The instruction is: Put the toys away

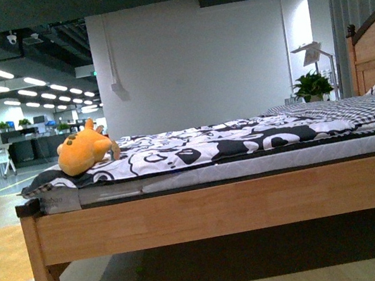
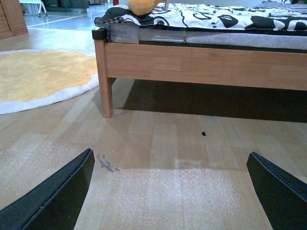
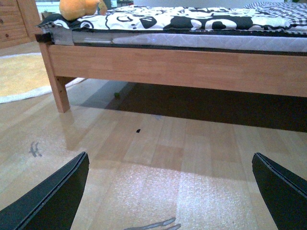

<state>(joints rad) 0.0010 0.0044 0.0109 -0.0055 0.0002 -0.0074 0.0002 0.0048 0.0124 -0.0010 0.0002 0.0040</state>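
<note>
An orange-yellow plush toy (image 1: 86,151) lies on the left corner of the bed, on the black-and-white cover (image 1: 216,143). Its lower part also shows at the edge of the left wrist view (image 2: 141,6) and of the right wrist view (image 3: 78,8). My left gripper (image 2: 170,191) is open and empty, low over the wooden floor, well short of the bed. My right gripper (image 3: 170,194) is open and empty too, also low over the floor in front of the bed. Neither arm shows in the front view.
The wooden bed frame (image 1: 220,210) spans the front view, with a leg (image 2: 105,93) at the left corner and dark space beneath. A yellow rug (image 2: 38,76) lies on the floor at the left. A headboard (image 1: 374,54) and a potted plant (image 1: 313,85) stand at the right.
</note>
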